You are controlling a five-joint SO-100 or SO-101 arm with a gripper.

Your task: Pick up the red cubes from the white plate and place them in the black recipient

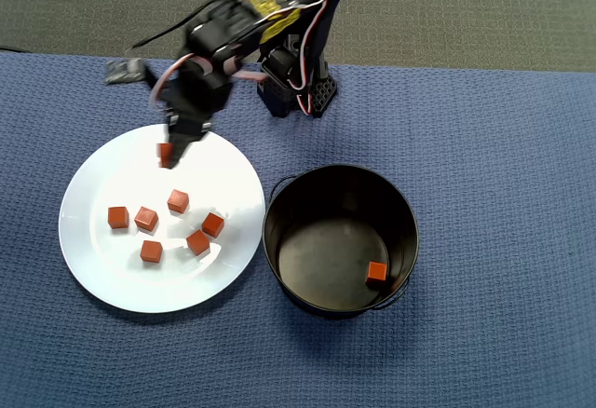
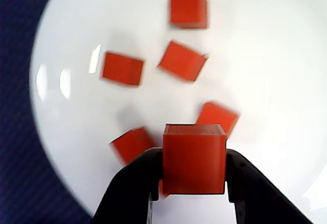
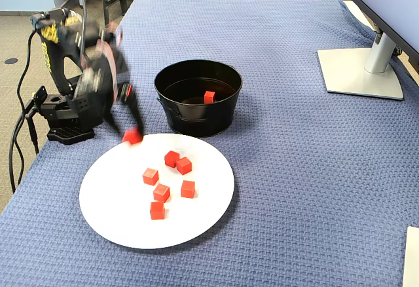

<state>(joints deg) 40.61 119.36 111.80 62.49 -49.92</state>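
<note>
From overhead, the arm is bent down over the white plate [image 1: 102, 268]; one red cube [image 1: 166, 155] is clamped in the gripper [image 1: 170, 154] above its far rim. In the wrist view, jaws are seen pinching that cube [image 2: 194, 158]. In the fixed view, another cube [image 3: 209, 96] is seen in the black recipient [image 3: 196, 120].

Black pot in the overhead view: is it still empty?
No. One red cube already lies on the bottom of the black pot, near its lower right wall in the overhead view.
</note>
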